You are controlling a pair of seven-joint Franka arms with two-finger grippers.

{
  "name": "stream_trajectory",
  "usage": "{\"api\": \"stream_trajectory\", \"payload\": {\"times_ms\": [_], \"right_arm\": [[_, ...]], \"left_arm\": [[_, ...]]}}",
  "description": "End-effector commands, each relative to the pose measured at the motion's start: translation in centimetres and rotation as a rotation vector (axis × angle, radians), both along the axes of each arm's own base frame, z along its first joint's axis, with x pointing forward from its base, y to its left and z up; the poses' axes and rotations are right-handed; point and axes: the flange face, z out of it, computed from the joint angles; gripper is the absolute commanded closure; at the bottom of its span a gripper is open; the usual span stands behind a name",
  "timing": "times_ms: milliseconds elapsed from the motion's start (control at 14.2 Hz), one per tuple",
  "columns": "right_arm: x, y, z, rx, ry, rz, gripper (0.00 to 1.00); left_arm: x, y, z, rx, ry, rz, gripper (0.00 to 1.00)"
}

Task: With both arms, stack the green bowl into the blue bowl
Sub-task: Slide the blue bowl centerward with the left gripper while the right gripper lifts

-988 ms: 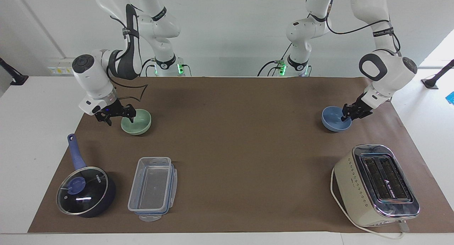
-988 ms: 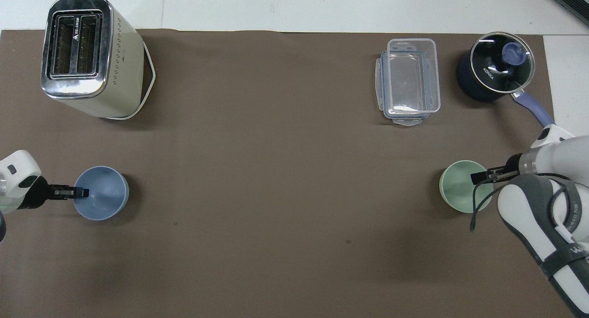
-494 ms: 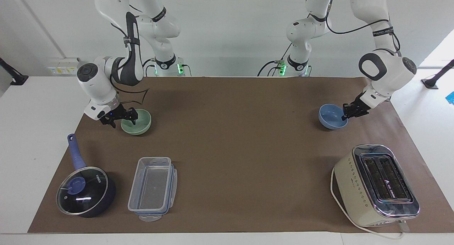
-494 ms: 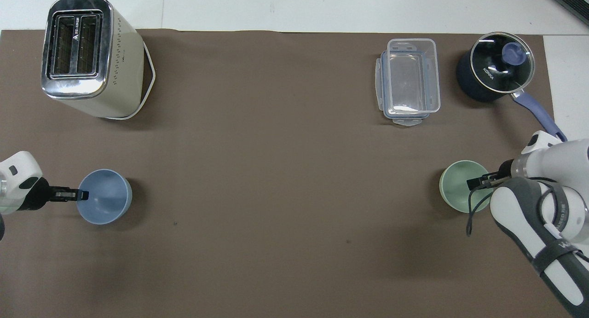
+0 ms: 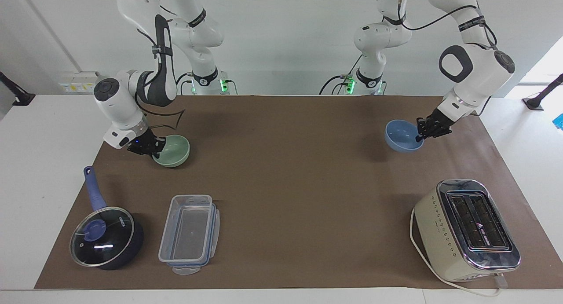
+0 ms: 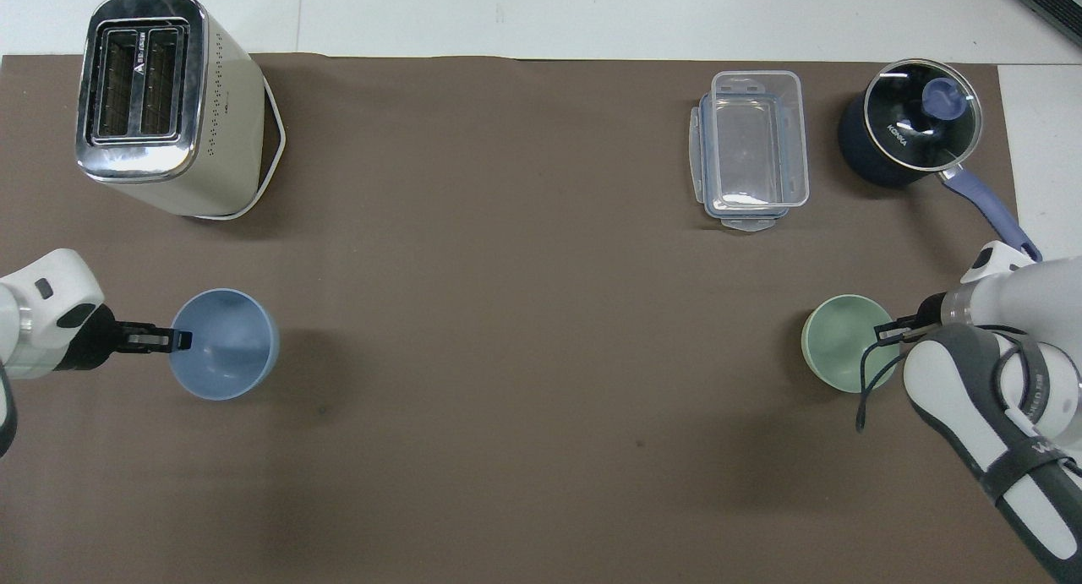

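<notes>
Only the blue bowl is gripped by the rim: left gripper (image 5: 426, 130) has just lifted the blue bowl (image 5: 401, 136) off the mat at its table end, moving centreward, while right gripper (image 5: 149, 146) is still closing on the green bowl (image 5: 173, 150), so stacking remains ahead.

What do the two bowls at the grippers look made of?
Green bowl and blue bowl: both look like matte plastic, plain and evenly coloured with no glaze shine, though matte ceramic can't be ruled out.
</notes>
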Motion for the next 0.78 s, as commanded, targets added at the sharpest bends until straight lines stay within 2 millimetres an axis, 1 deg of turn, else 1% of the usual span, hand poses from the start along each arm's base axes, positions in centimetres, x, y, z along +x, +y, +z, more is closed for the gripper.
{"api": "stream_trajectory", "payload": {"times_ms": [0,141,212,282,353,424,494,565,635,706], "right_arm": [[-0.3,-0.4,-0.2,0.009,-0.011,-0.001,1.00],[0.0,-0.4,0.3,0.009,-0.019,0.002,1.00],[0.2,-0.4,1.0,0.009,-0.028,-0.002,1.00],[0.2,-0.4,1.9,0.012,-0.029,-0.001,1.00],[0.4,-0.5,3.4,0.012,-0.038,0.000,1.00],[0.5,-0.5,5.3,0.011,-0.055,0.005,1.00],[0.5,-0.5,7.1,0.010,-0.066,0.009,1.00],[0.4,-0.5,8.5,0.014,-0.065,0.011,1.00],[0.3,-0.4,9.7,0.024,-0.071,0.008,1.00],[-0.1,-0.4,10.9,0.044,-0.085,0.005,1.00]], "left_arm": [[0.3,-7.8,0.7,0.009,0.037,0.051,1.00],[-0.2,-13.5,0.9,0.024,0.031,0.094,1.00],[-0.6,-16.5,0.4,0.023,0.028,0.101,1.00],[-0.9,-19.2,-0.7,0.026,0.037,0.111,1.00],[-1.4,-22.0,-1.4,0.022,0.026,0.125,1.00],[-1.7,-24.3,-2.3,0.019,0.019,0.154,1.00],[-2.4,-26.6,-2.6,0.010,0.011,0.178,1.00],[-2.9,-28.2,-3.7,0.014,0.021,0.180,1.00],[-3.6,-29.5,-4.4,0.019,0.030,0.168,1.00],[-3.9,-30.2,-5.6,0.032,0.048,0.157,1.00]]}}
